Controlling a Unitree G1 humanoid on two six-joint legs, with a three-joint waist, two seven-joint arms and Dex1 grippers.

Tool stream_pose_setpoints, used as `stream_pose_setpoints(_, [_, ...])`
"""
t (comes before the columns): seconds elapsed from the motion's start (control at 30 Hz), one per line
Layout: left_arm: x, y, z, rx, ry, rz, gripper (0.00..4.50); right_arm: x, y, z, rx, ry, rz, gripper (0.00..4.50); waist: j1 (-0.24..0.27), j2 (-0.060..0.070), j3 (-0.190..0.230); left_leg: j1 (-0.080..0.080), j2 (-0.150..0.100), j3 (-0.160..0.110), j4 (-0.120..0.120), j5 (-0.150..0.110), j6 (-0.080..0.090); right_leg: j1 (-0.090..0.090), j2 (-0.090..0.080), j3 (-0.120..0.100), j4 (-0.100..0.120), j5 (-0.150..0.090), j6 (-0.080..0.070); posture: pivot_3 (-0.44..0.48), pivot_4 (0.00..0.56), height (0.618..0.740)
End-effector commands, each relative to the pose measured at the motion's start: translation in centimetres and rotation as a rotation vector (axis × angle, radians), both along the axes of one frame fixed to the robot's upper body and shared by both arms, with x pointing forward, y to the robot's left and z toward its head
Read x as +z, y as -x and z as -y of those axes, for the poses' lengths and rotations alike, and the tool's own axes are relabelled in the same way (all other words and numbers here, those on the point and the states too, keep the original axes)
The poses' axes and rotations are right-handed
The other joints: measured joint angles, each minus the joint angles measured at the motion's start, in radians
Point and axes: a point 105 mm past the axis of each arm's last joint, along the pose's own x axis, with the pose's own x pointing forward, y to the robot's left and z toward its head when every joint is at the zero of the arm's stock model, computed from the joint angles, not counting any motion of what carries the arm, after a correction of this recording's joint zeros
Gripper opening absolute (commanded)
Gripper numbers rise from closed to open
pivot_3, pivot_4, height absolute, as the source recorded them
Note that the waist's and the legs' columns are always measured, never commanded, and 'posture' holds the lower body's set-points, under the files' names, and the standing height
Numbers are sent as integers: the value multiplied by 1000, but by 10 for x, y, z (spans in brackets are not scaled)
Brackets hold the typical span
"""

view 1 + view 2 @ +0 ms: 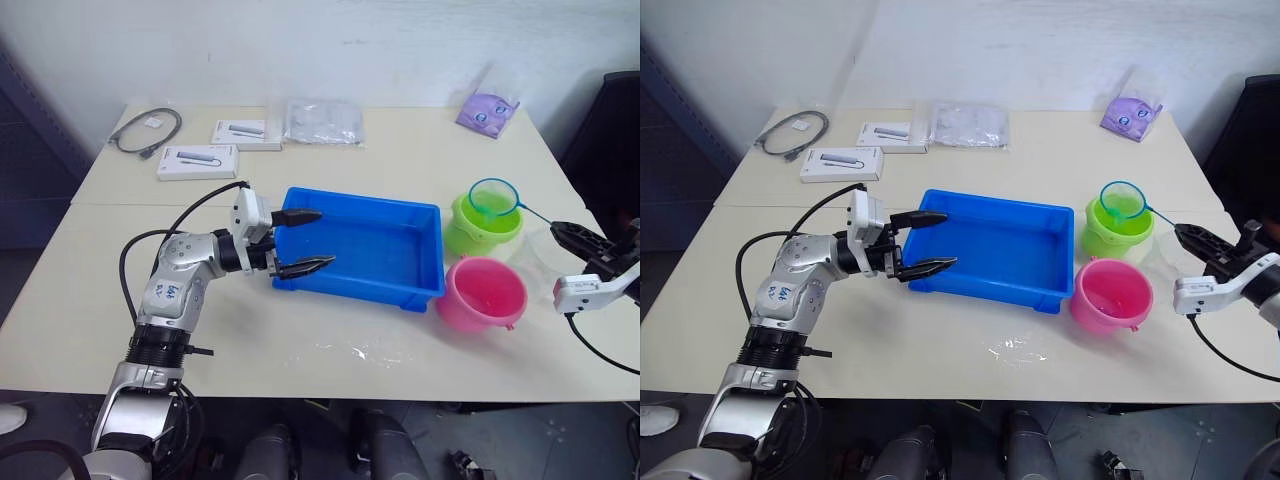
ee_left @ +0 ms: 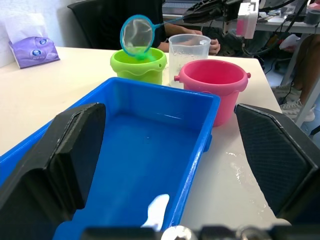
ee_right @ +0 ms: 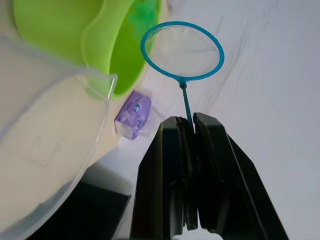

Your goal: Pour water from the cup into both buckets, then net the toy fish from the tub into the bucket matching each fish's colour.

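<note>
The blue tub point(image 1: 400, 285) lies mid-table, holding shallow water. My left gripper point(image 1: 305, 240) is open at its left end, one finger over the tub and one outside the front wall. My right gripper point(image 1: 566, 233) is shut on the net's thin handle. The net point(image 1: 492, 197) has its hoop just above the lime green bucket point(image 1: 470, 235). A darker green blob point(image 2: 142, 56) sits at the hoop's lower edge; I cannot tell whether it is a toy fish. The pink bucket point(image 1: 483, 292) stands in front of the green one. The clear cup point(image 2: 189, 47) stands upright to their right.
Spilled water point(image 1: 365, 352) glistens in front of the tub. Two white boxes point(image 1: 197, 161), a cable point(image 1: 148, 130), a plastic bag point(image 1: 322, 122) and a purple pack point(image 1: 487, 110) lie along the far side. A person's hand point(image 2: 215, 46) rests beyond the cup.
</note>
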Motion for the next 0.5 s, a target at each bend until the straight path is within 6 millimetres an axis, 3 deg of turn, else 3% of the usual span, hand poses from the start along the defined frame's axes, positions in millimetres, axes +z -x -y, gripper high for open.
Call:
stream_pose_setpoints(0.03, [11,1,1,1,9,51,4415,4,2,5,-23,-7,2,0,0,0,0,0,0,0,0,0,0,0,0,0,0,0,0,0,150,740])
stream_pose_setpoints(0.3, [10,1,-1,6,6,45,4415,10,6,5,-21,-69,30,0,0,0,0,0,0,0,0,0,0,0,0,0,0,0,0,0,150,740])
stream_pose_setpoints(0.4, [10,2,-5,10,5,47,4415,25,10,-6,44,-204,58,0,0,0,0,0,0,0,0,0,0,0,0,0,0,0,0,0,150,740])
stream_pose_setpoints(0.5, [16,8,-16,-3,33,50,4415,33,12,-28,132,-479,-18,0,-5,0,0,1,0,0,0,0,0,0,1,1,0,0,0,0,150,740])
